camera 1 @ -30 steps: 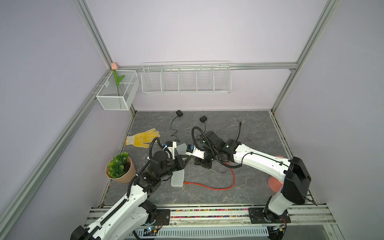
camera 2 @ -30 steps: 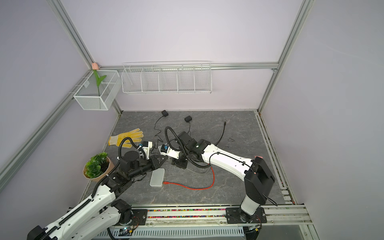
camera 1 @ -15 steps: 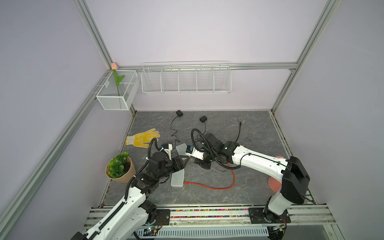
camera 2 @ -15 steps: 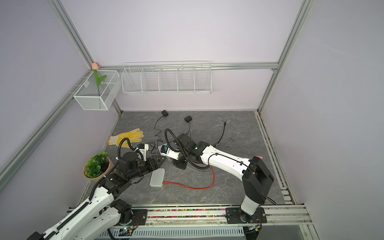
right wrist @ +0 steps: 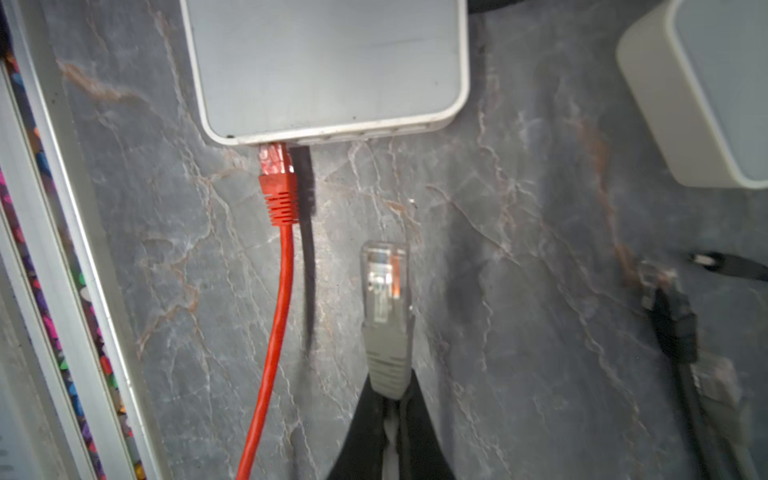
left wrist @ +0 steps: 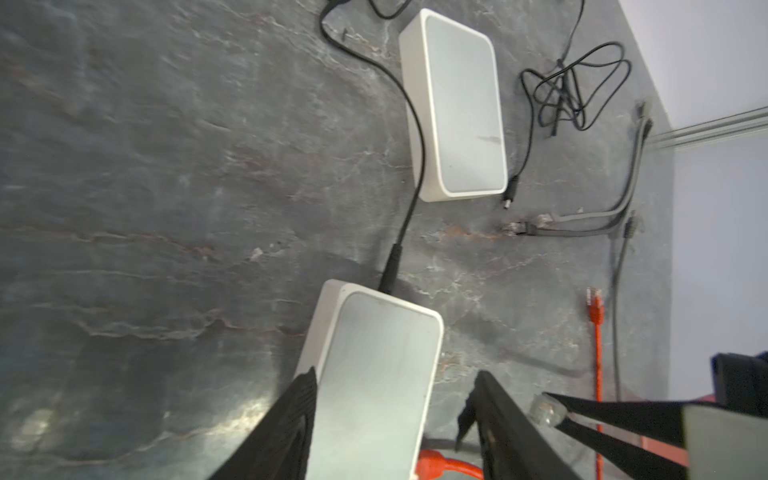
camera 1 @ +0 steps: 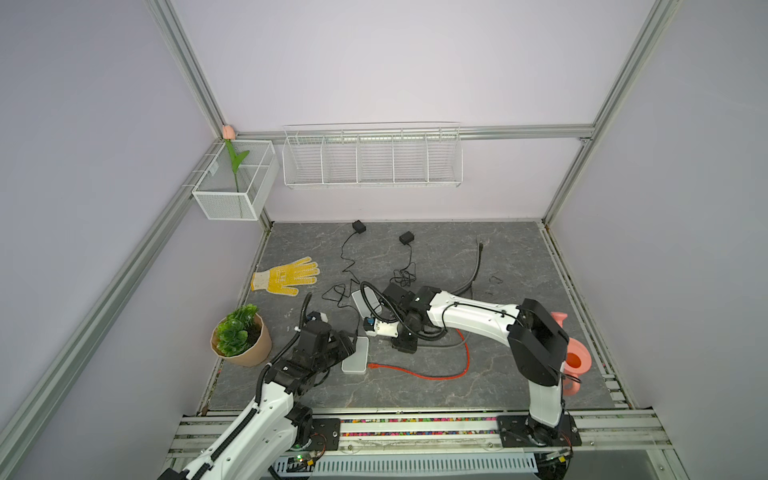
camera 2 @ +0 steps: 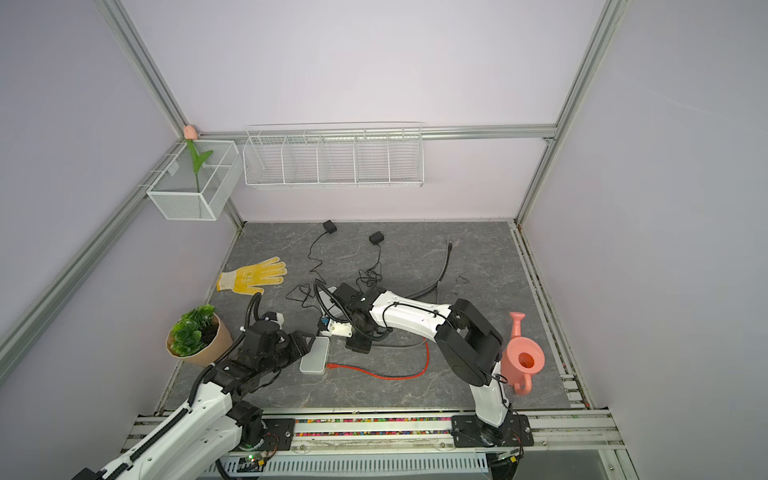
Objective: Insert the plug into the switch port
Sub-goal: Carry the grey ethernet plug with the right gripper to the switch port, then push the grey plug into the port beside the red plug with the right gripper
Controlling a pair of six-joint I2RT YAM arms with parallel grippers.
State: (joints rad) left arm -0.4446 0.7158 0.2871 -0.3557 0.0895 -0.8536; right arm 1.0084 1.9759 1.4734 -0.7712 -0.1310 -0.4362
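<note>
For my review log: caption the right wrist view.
Right gripper holds a grey plug short of the switch, beside the red cable.

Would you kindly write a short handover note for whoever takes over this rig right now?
Left gripper: open, with one jaw on either side of the switch and a gap showing on one side.
Right gripper: shut on the grey plug, which points at the switch's port edge but is well short of it.
A red plug sits at an end port; I cannot tell whether it is seated.
Done: the grey plug is gripped and aimed.
Left: steady the switch, line up with a free port beside the red plug, and push in.
</note>
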